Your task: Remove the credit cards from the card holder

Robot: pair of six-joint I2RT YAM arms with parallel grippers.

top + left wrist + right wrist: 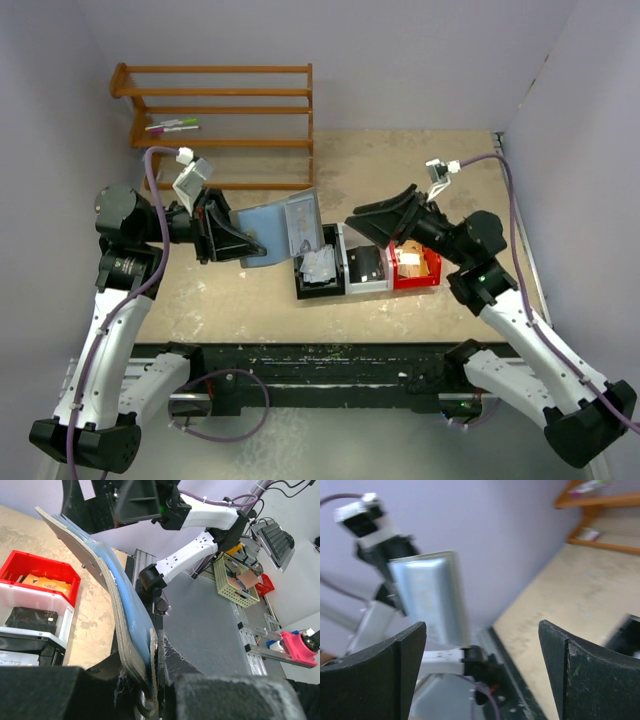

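Note:
My left gripper (238, 240) is shut on one edge of the blue-grey card holder (283, 230) and holds it open above the table, beside the black bin. In the left wrist view the holder (97, 580) rises tilted from the clamped jaws of that gripper (156, 680). A pale grey card (318, 264) lies in the black bin, a black card (364, 264) in the white bin, and a tan-gold card (413, 261) in the red bin. My right gripper (356, 221) is open and empty above the bins. In the right wrist view, between the fingers of that gripper (482, 672), the holder (427, 597) shows blurred.
Three small bins stand in a row mid-table: black (303, 285), white (366, 287), red (430, 276). They also show in the left wrist view, the red bin (20, 562) farthest. A wooden rack (225, 95) with markers (172, 126) stands at the back left. Walls close both sides.

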